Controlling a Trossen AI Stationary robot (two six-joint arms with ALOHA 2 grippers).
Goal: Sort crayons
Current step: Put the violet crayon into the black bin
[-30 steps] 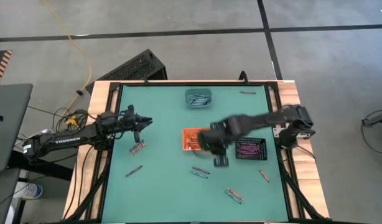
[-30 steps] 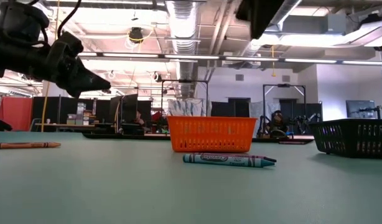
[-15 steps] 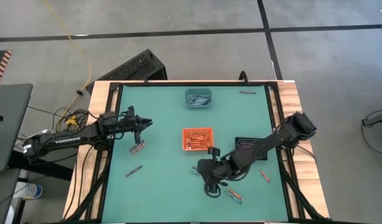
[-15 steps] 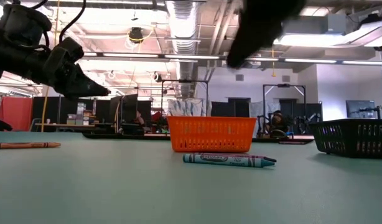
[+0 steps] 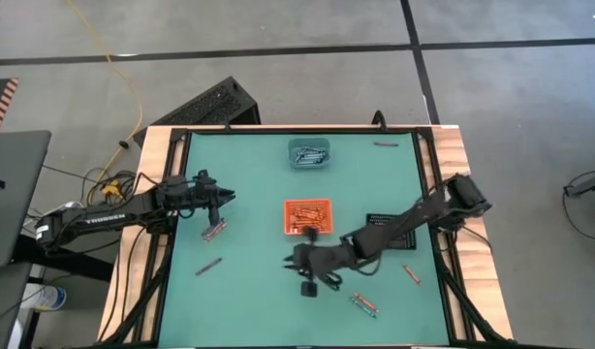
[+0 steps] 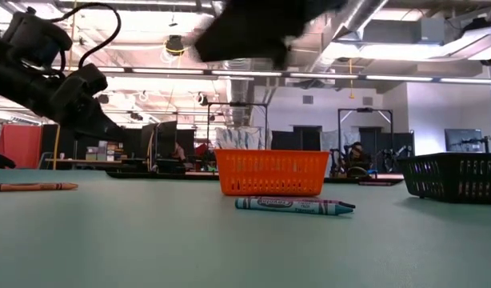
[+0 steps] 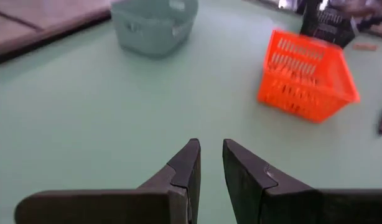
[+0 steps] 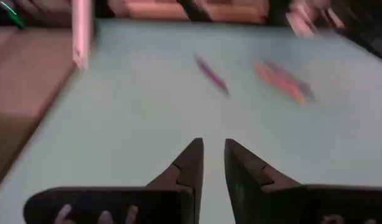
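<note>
I see my right gripper (image 5: 307,274) over the mat just in front of the orange tray, released; left gripper (image 5: 221,195) by the left edge, released, both empty.

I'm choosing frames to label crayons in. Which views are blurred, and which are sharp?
Right wrist view: the mat and loose crayons are smeared by motion. Low view: the right arm is a dark blur at the top, while the blue-green crayon and orange tray are crisp. Left wrist view: slightly soft. High view: sharp, but crayons are tiny.
</note>
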